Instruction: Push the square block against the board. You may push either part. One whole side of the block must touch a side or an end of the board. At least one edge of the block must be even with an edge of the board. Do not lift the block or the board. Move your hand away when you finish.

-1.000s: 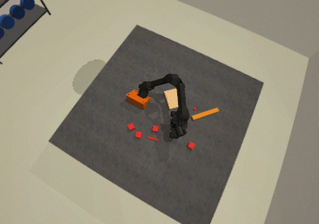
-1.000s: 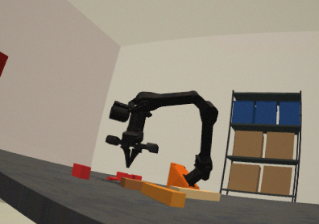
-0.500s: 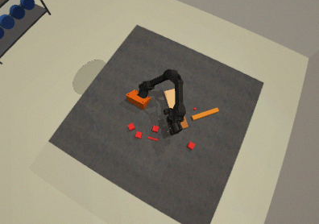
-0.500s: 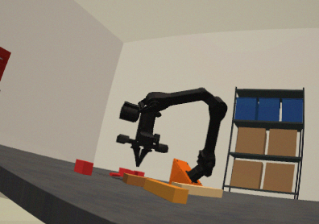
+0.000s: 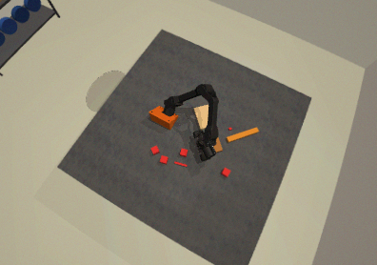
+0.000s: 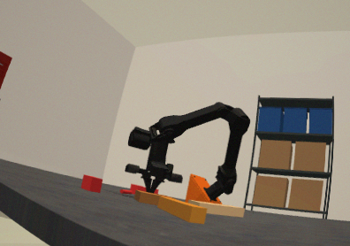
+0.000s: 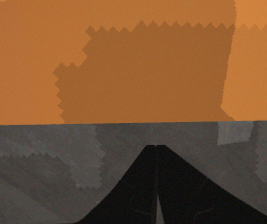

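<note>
Square block [image 5: 218, 146] [image 6: 147, 197] [image 7: 135, 75] on dark tabletop [image 5: 143, 195] [image 6: 102, 208] [image 7: 30, 185], closed tool [image 5: 205, 148] [image 6: 151, 191] [image 7: 155, 154] just beside it, fingertips together, gripping nothing
</note>
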You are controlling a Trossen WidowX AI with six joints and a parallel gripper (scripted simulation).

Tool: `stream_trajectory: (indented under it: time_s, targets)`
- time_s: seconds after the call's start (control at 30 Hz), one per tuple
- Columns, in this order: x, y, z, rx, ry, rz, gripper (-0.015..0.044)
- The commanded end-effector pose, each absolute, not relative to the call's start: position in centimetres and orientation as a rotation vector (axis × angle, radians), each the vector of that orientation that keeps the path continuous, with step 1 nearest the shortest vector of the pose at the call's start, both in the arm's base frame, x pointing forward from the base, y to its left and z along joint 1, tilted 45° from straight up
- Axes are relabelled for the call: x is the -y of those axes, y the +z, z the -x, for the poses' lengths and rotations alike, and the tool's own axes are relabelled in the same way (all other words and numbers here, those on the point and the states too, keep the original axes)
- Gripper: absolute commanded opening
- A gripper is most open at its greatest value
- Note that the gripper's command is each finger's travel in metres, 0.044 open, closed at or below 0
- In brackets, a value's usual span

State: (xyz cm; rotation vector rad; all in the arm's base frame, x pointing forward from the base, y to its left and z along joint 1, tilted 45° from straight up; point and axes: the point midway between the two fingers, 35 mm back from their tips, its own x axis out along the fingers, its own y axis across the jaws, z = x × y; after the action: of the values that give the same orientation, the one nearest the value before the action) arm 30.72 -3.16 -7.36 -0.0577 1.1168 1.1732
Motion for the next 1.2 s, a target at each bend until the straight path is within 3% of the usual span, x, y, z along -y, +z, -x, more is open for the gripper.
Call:
stream_trajectory:
  time_s: [0.0, 0.5, 1.17]
  targets:
    - [2.7, -7.0, -31.2, -1.113, 1.174, 0.057, 0.0000]
    - [1.3, -5.8, -32.8, -1.111, 1.175, 0.056, 0.0000]
    - [3.0, -7.3, -31.1, -1.113, 1.173, 0.058, 0.0000]
